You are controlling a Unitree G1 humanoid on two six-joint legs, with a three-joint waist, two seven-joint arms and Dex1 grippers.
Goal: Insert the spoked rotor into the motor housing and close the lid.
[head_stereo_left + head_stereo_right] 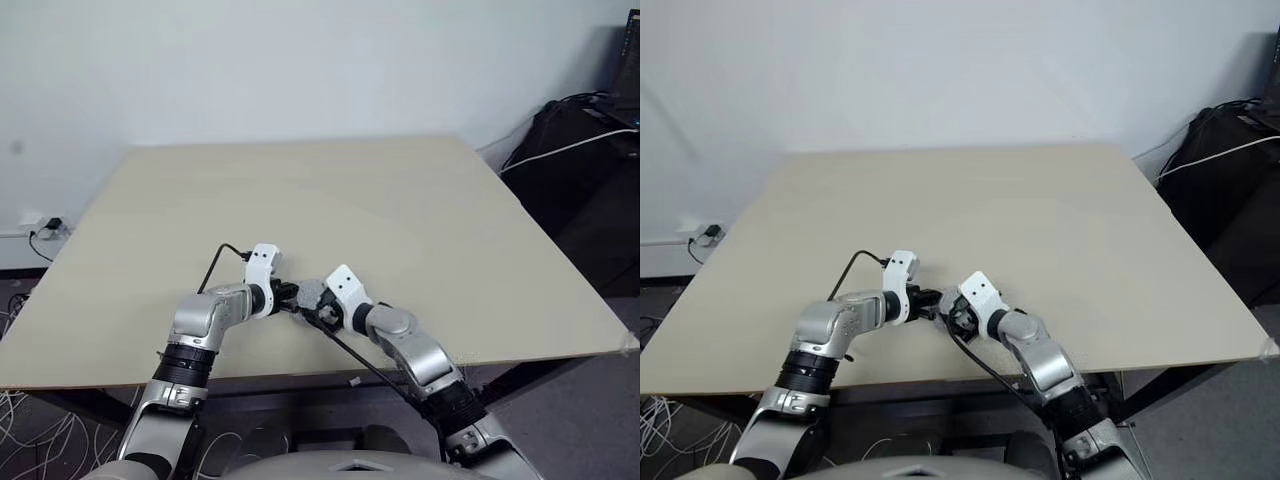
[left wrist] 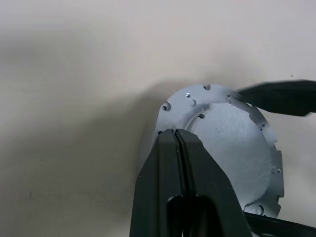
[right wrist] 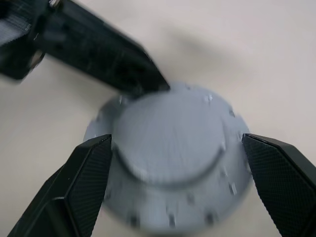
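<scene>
The left hand (image 2: pixel 178 143) has its two black fingers pressed together, tips pinching the rim of the flat silver-grey metal lid (image 2: pixel 232 158), a round disc with a smooth raised centre and small holes around its edge. The right hand (image 3: pixel 177 163) stands spread wide, one finger on either side of the lid, neither clearly gripping it. The lid is held just above the pale beige surface (image 1: pixel 400 200), near its front edge, between the two hands.
</scene>
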